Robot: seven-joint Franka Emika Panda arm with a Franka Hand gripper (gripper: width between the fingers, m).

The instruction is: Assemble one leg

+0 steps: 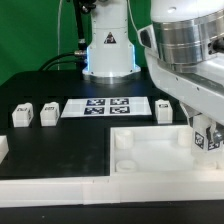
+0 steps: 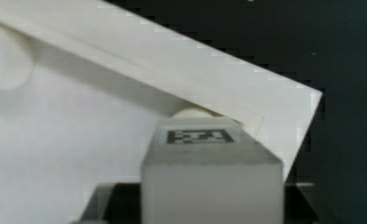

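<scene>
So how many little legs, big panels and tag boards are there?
legs: 4, three loose on the table, one in the claw
panel: 1
marker board: 1
Total: 6

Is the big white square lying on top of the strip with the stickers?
No, the white panel lies on the black table apart from the marker board, with a dark gap between them.

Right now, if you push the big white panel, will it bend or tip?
Probably neither. The panel looks thick and moulded, so it is likely stiff. It lies flat and wide, so it should slide, not tip.
</scene>
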